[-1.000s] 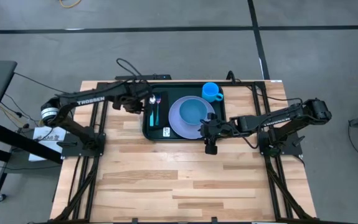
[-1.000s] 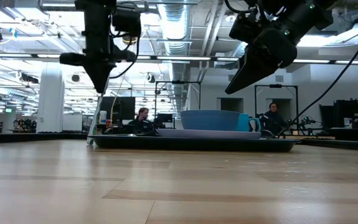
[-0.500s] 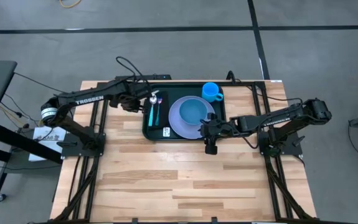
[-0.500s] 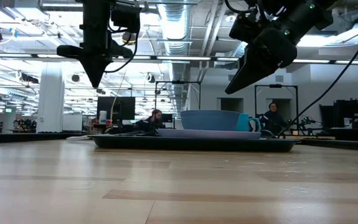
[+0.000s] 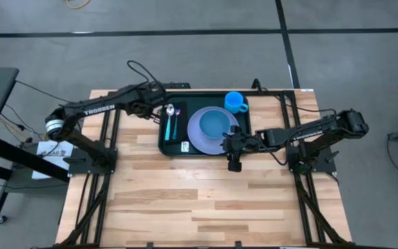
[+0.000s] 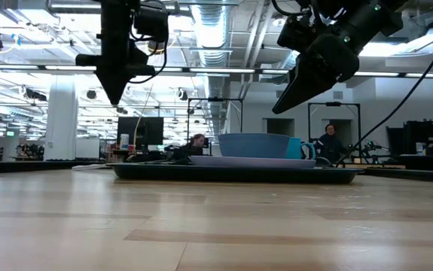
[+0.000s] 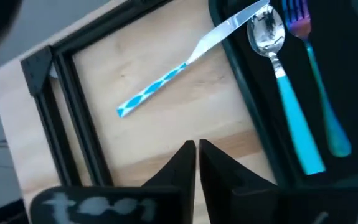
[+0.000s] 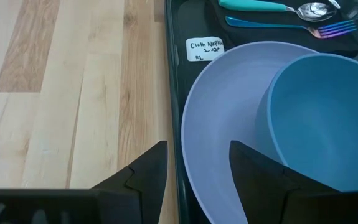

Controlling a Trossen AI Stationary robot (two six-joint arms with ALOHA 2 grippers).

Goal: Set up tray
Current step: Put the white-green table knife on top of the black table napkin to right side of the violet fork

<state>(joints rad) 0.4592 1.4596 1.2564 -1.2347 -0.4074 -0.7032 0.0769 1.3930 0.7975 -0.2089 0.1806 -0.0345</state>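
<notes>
The dark tray [image 5: 163,146] lies at the table's far middle. It carries a lavender plate [image 5: 200,138] with a blue bowl [image 5: 216,124] on it, a blue cup [image 5: 235,102], and a teal spoon [image 7: 278,68] and fork [image 7: 315,74] on a black napkin. A knife [image 7: 185,59] with a blue-and-white handle lies slanted, its blade on the tray's left rim [image 7: 241,93] and its handle on the wood. My left gripper [image 7: 197,152] is shut and hovers above the table just left of the tray, holding nothing. My right gripper [image 8: 197,158] is open above the tray's near rim beside the plate.
A white label [image 8: 205,48] sits on the napkin's near end. Bare wood [image 5: 199,200] spreads across the table's near half. Black frame bars [image 7: 60,93] run along the table's left and far edges. People sit in the room behind the table [image 6: 329,143].
My left gripper has drawn a little toward the table's far edge and risen slightly, staying shut. In the low view the knife's handle now shows lying flat left of the tray. My right arm has kept still.
</notes>
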